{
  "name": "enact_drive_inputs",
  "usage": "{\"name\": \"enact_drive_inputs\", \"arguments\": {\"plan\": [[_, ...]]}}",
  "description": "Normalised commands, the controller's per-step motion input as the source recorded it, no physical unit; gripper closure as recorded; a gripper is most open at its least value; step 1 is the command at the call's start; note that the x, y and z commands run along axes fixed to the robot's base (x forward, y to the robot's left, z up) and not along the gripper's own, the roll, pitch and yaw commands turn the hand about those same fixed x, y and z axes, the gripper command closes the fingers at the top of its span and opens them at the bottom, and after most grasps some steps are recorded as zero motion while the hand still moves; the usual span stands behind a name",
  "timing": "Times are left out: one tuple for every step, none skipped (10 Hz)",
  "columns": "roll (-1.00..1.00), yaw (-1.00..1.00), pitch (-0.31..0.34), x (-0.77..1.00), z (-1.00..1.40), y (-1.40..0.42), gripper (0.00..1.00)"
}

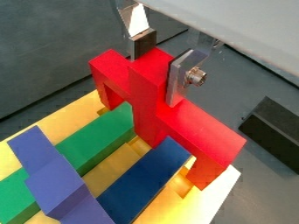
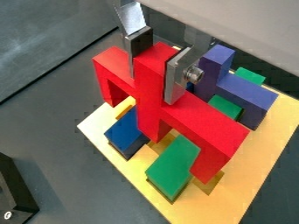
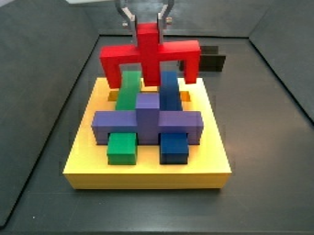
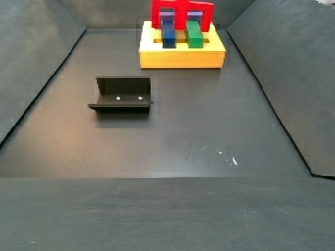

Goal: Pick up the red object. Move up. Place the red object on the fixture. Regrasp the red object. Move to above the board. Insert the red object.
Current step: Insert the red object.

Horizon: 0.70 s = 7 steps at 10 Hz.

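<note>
Clearly the gripper fingers clamp the red object's upright stem above the board.

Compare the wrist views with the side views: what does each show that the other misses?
Wrist views only: a close view of the end effector with silver fingers clamped on the red object's upright stem. Side view only: the whole fixture standing apart on the floor, empty. Both: red object over the yellow board, above the blue block and green block.
</note>
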Motion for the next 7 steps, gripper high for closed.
{"name": "enact_drive_inputs", "arguments": {"plan": [[-0.03, 0.0, 0.0, 0.0, -0.17, 0.0, 1.0], [-0.01, 0.0, -0.001, 0.0, -0.19, 0.0, 1.0], [-0.02, 0.0, -0.021, -0.12, -0.21, 0.02, 1.0], [-0.02, 0.0, -0.027, -0.1, -0.22, 0.0, 1.0], [0.0, 0.0, 0.0, 0.05, 0.0, -0.01, 1.0], [0.0, 0.0, 0.0, 0.01, -0.05, 0.0, 1.0], [0.0, 0.0, 0.041, 0.08, 0.01, 0.0, 1.0]]}}
